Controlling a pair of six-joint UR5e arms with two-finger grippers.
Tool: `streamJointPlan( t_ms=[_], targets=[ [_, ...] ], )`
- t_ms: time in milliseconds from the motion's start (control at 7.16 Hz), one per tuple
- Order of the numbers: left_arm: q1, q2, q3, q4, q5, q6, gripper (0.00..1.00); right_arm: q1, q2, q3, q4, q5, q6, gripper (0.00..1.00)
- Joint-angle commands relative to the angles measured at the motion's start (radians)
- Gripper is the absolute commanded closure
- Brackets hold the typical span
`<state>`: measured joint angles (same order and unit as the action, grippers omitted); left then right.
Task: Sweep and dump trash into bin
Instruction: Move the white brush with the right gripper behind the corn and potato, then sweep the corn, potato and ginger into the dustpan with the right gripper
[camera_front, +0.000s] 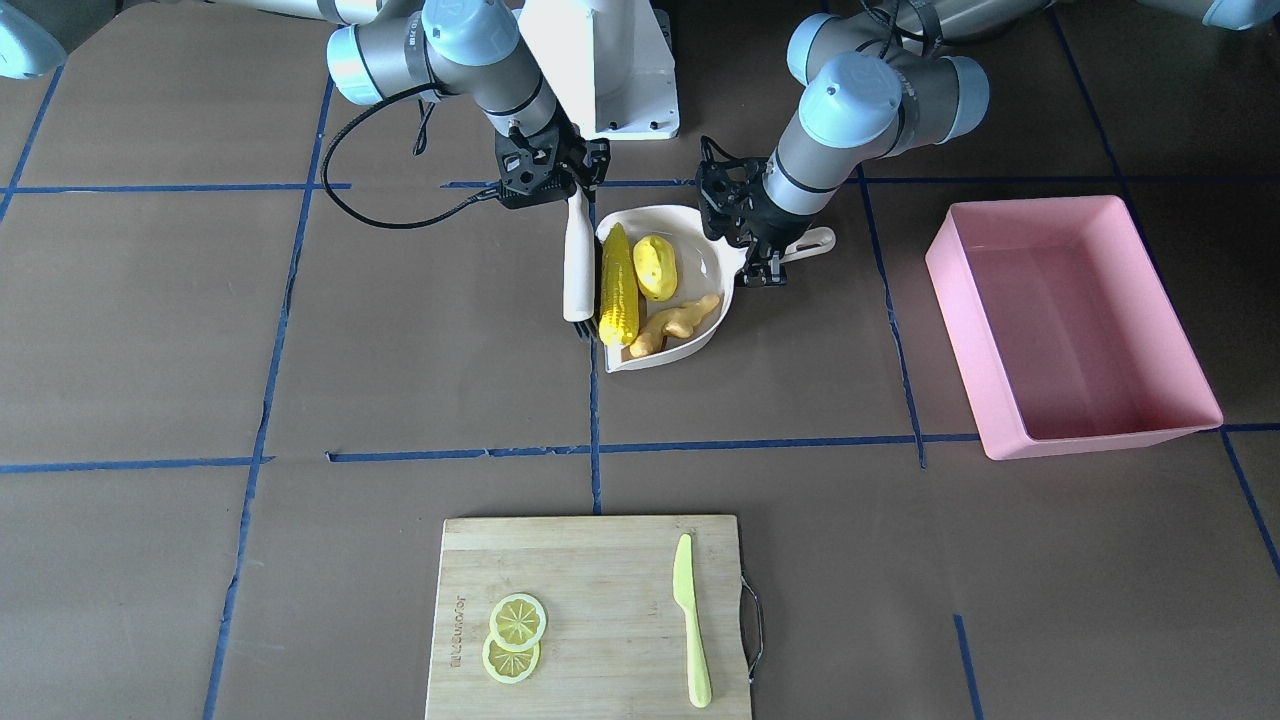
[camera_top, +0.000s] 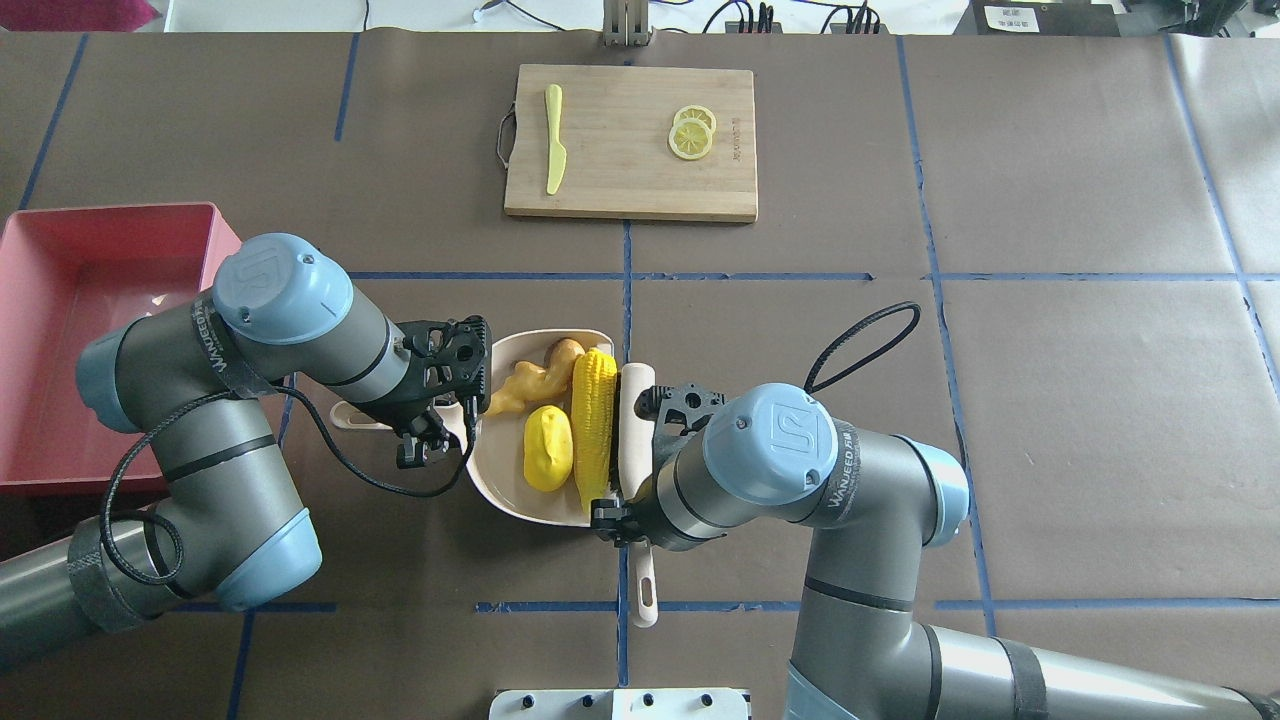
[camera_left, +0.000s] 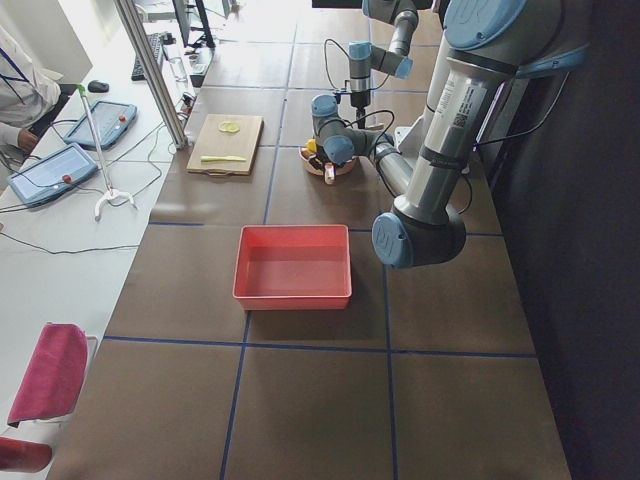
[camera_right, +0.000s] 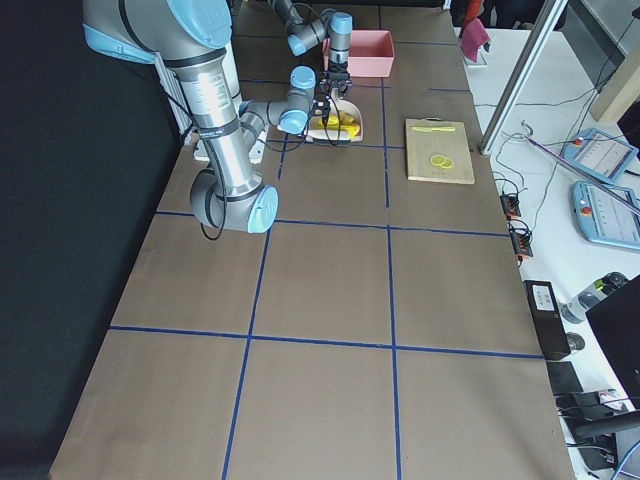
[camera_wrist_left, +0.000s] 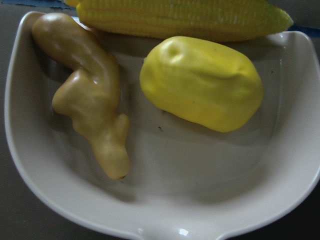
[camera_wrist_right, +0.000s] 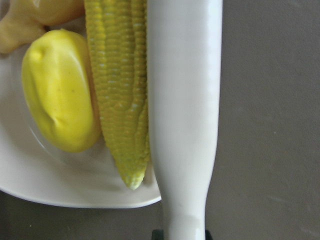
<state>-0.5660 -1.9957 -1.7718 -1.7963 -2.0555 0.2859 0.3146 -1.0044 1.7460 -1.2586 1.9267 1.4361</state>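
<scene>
Here, the left jaws are clamped on the handle of the cream dustpan (camera_top: 497, 470), apparently to hold it steady on the tabletop (camera_top: 1000, 400) so that nothing pushed against it shoves it away. The right jaws are closed on the cream brush (camera_top: 633, 420), which lies along the dustpan's open lip and touches the corn cob (camera_top: 592, 430) (a fence, in effect, against the cob rolling out). Inside the dustpan, behind the cob, sit the lemon-like lump (camera_top: 548, 450) and the ginger root (camera_top: 520, 385), but the sweeping is still going on and the dumping remains.

The pink bin (camera_front: 1100, 432) stands well apart from the dustpan, on its handle side, with none of the trash in it yet. Beyond the dustpan, away from the robot, a cutting board (camera_top: 620, 160) carries a lime-green knife (camera_top: 554, 140) and two lemon slices (camera_top: 692, 135).

As for writing, the black bands (camera_top: 215, 345) on both arms read "WANJEED". The board's edge stamp is too small to read.
</scene>
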Motion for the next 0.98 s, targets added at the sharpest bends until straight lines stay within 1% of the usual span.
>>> streamJointPlan(
  t_ms=[0,838],
  targets=[
    [0.000,0.000,0.000,0.000,0.000,-0.001,0.99,-0.002,0.087,-0.092,0.007,0.000,0.000,1.00],
    [0.000,0.000,0.000,0.000,0.000,-0.001,0.99,-0.002,0.098,-0.088,0.007,0.002,-0.002,1.00]
  ],
)
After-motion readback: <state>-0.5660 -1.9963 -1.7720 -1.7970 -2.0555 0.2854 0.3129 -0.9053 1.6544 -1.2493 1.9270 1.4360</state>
